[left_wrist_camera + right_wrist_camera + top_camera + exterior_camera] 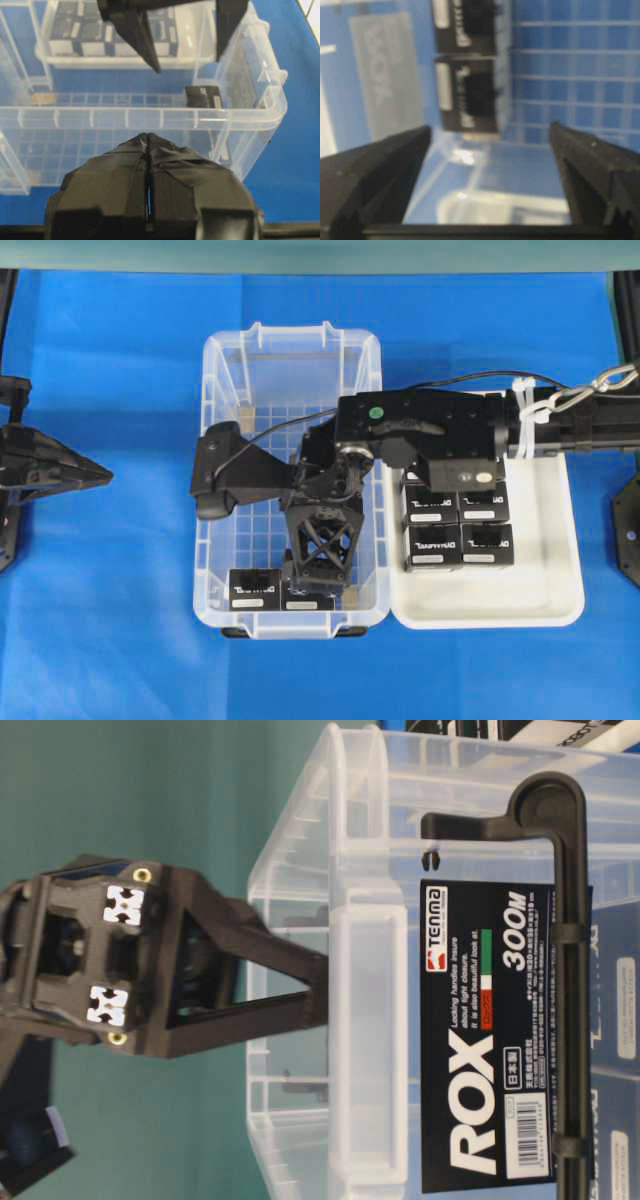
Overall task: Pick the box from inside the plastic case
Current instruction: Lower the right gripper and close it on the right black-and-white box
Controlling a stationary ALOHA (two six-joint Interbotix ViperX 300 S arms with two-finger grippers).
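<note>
The clear plastic case (225, 390) stands mid-table. Two black boxes lie against its near wall, one box (253, 590) on the left and another (308, 598) beside it. My right gripper (270, 535) hangs inside the case above them, open and holding nothing. In the right wrist view the gripper (489, 127) spreads wide with the nearer box (470, 95) ahead of it, slightly left of the gap. My left gripper (103, 476) hangs shut above the cloth left of the case. In the left wrist view that gripper (148, 135) points at the case wall (125, 117).
A white tray (530, 600) with several black boxes (458, 530) sits right of the case, partly under my right arm. Blue cloth (110, 620) covers the table. The case's near wall carries a printed label (490, 1050).
</note>
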